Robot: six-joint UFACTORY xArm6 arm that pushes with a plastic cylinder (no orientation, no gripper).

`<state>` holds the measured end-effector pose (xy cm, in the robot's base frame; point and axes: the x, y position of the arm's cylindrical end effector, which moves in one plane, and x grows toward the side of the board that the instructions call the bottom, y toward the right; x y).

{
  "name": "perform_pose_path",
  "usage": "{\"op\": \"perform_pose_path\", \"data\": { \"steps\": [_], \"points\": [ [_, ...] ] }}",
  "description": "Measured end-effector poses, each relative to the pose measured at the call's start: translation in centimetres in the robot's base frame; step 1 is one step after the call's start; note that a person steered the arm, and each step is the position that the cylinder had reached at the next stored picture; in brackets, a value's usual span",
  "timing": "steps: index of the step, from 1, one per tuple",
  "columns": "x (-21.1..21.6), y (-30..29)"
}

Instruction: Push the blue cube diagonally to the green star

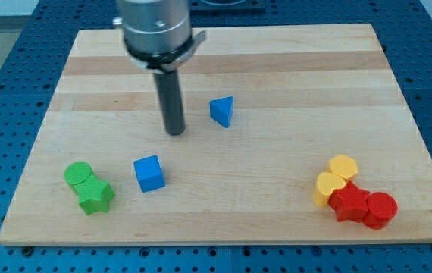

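Observation:
The blue cube (pixel 149 173) lies on the wooden board at the lower left of the view. The green star (pixel 95 197) lies to its lower left, about a block's width away, touching a green cylinder (pixel 78 174) above it. My tip (pixel 174 132) is the lower end of the dark rod; it stands above and slightly right of the blue cube, apart from it. It is left of a blue triangular block (pixel 222 111).
At the lower right lies a cluster: two yellow blocks (pixel 343 167) (pixel 327 186), a red star-like block (pixel 350 202) and a red cylinder (pixel 380 210). The board's edge (pixel 201 241) runs along the view's bottom, with a blue perforated table around it.

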<state>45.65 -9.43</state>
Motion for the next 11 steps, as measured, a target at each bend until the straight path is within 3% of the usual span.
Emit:
{"op": "perform_pose_path", "data": {
  "steps": [1, 3, 4, 5, 6, 11],
  "points": [
    [4.0, -0.8],
    [4.9, 0.5],
    [5.7, 4.1],
    [9.9, 4.8],
    [12.6, 1.7],
    [6.5, -4.6]
  ]
}}
